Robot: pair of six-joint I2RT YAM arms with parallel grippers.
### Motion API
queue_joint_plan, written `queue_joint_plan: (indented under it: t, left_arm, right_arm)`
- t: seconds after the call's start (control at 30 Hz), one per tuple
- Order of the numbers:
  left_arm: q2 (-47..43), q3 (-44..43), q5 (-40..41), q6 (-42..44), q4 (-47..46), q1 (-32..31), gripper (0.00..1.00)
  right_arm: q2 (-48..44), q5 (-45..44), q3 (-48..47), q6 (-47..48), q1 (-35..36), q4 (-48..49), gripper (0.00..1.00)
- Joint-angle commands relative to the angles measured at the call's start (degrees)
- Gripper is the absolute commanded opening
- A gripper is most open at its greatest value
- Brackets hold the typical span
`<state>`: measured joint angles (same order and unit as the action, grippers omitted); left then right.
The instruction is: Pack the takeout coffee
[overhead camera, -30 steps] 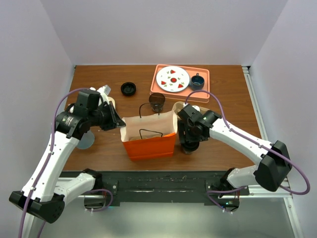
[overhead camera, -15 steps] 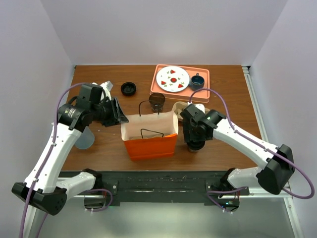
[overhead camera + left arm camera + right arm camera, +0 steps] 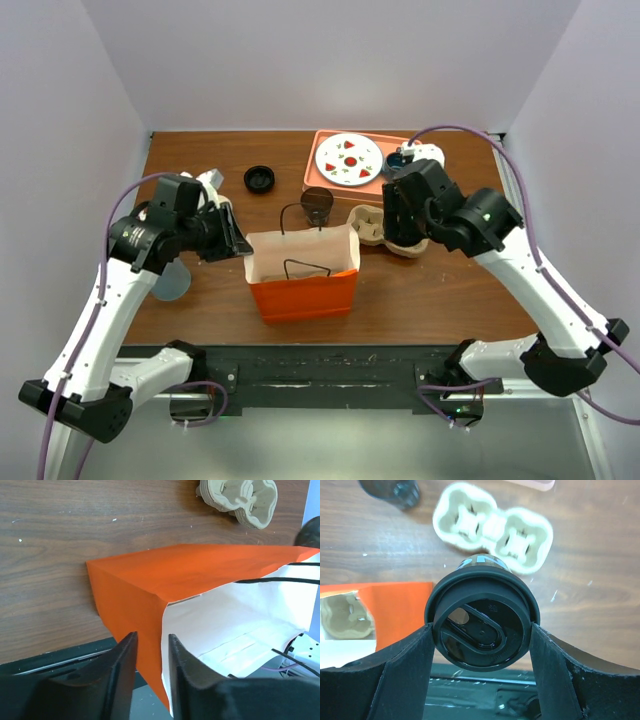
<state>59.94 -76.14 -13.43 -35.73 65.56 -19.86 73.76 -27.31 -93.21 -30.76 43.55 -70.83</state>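
Right gripper [image 3: 481,632] clamps the takeout coffee [image 3: 482,622] between its fingers.

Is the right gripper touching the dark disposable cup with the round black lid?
Touching: right wrist view shows both fingers pressed against the cup at its lid.

L gripper [image 3: 151,639] jaws slightly apart | R arm [image 3: 540,285] up, reaching fwd | R gripper [image 3: 483,630] jaws wide, clamping
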Motion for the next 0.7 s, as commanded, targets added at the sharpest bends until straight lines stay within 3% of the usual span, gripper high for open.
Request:
queue_joint_plan:
  t: [0.0, 0.17, 0.33, 0.53, 0.67]
  left_arm:
    - [0.35, 0.38, -3.27, 1.62, -2.89, 0.26, 0.24]
    - [1.32, -0.24, -4.58, 2.24, -4.21, 0.26, 0.01]
    - [2.37, -0.15, -6.34, 2.41, -6.06, 0.26, 0.0]
    - [3.51, -0.85, -8.45, 2.15, -8.43, 0.26, 0.0]
    - [3.87, -0.06, -11.09, 1.54, -11.15, 0.26, 0.0]
  right_arm:
    - [0.25, -1.08, -7.5, 10.01, -0.13, -1.34, 0.54]
    - [1.39, 7.85, -18.75, 18.44, -0.04, 0.69, 0.53]
    - [1.57, 19.38, -23.95, 22.76, 0.04, 3.32, 0.52]
    - [-1.42, 33.79, -20.45, 25.58, 1.36, 8.69, 0.5]
    - [-2.04, 35.22, -17.45, 25.84, 4.25, 8.6, 0.49]
